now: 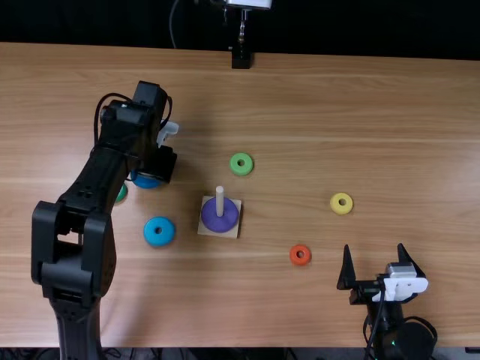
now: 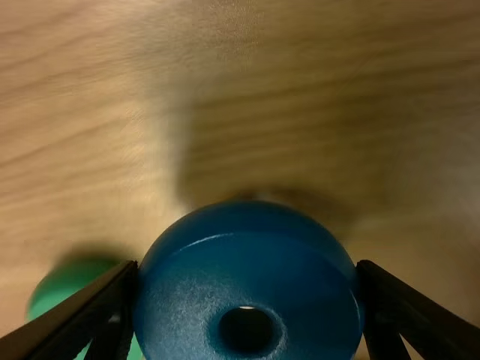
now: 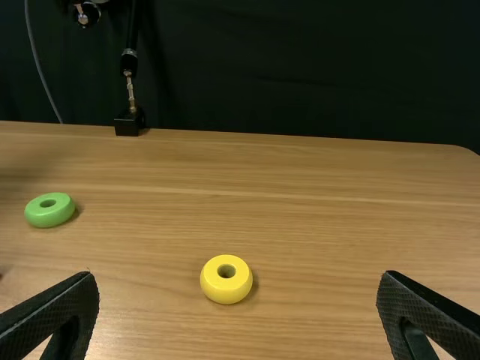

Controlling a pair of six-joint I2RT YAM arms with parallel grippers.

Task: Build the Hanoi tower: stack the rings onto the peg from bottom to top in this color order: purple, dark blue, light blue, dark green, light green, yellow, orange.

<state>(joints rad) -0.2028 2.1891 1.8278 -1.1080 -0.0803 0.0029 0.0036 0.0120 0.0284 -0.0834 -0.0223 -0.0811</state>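
Note:
My left gripper [image 1: 161, 163] is left of the peg [image 1: 220, 201], over the dark blue ring [image 1: 146, 182]. In the left wrist view, the left gripper [image 2: 248, 271] grips the dark blue ring [image 2: 247, 281] from both sides. The purple ring [image 1: 219, 217] lies around the peg on its square base [image 1: 228, 231]. Nearer the table's front is the light blue ring [image 1: 159, 232]. Partly behind the left arm is the dark green ring [image 1: 121, 193]. At the lower right, my right gripper [image 1: 374, 247] stands open, as does the right gripper [image 3: 238, 279] in its wrist view.
A light green ring [image 1: 241, 163] lies beyond the peg. The yellow ring [image 1: 341, 203] is farther right, and the orange ring [image 1: 300, 255] rests between the base and the right gripper. A black stand [image 1: 241, 58] is at the table's far edge.

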